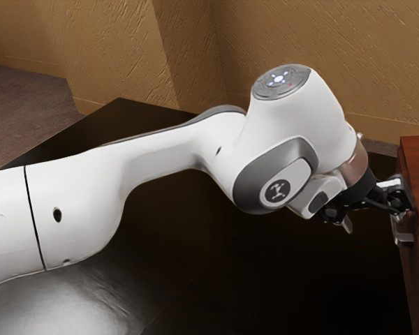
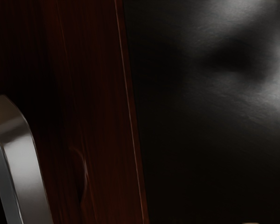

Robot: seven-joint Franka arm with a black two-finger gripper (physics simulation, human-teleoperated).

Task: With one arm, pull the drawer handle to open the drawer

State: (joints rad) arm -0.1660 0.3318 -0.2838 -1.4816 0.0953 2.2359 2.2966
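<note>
surroundings: dark glossy black tabletop bare beneath the arm, tan textured wall behind | target: curved silver metal drawer handle on the reddish-brown wooden drawer front at the exterior view's right edge | black two-finger gripper at the handle, crossing it | jaws: cannot tell whether open or closed

Wooden drawer; silver handle, perhaps vertical.

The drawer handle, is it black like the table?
No, the drawer handle is shiny silver, set against the drawer's reddish-brown wooden front.
</note>
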